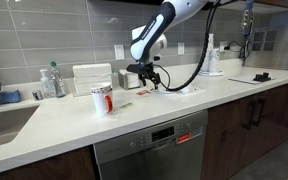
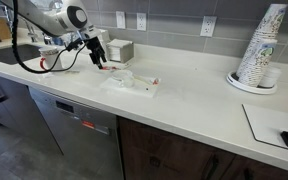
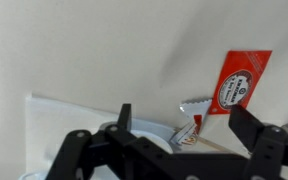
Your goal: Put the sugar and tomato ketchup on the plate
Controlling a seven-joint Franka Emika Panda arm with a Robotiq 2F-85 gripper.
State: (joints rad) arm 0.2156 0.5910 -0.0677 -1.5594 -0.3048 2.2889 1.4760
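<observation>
Red-printed ketchup sachet (image 3: 244, 82), wrist view: it lies flat on the pale worktop (image 3: 84, 50), off the plate, beyond the fingertips and toward the picture's right edge. Its long axis is near upright in the picture, leaning a little, top end toward the upper right, printed face up. The tool (image 3: 180, 110) is spread wide with nothing between the fingers. A small pale packet (image 3: 194, 104), probably the sugar, sits at the sachet's lower corner; whether they touch, cannot tell. A curved white rim low between the fingers reads as the plate (image 3: 162, 132), resting on white paper (image 3: 74, 120). Judgement: the spread jaws over the two packets suit an approach for a pick. The thin flat sachet likely wants a pinch across its short side.

In an exterior view the tool (image 1: 149, 76) hangs low over the worktop (image 1: 74, 125), fingers down. The sachet is too small to resolve. The plate (image 1: 182, 89) shows as a white patch just beside the tool. The white cup (image 1: 102, 98) with red print and the white box (image 1: 92, 77) stand apart; neither is a target.

In an exterior view the tool (image 2: 98, 52) hovers over a reddish speck (image 2: 103, 64), likely the sachet, axis unreadable. The plate (image 2: 124, 77) is near, on the paper. The stack of cups (image 2: 262, 48) is well apart.
</observation>
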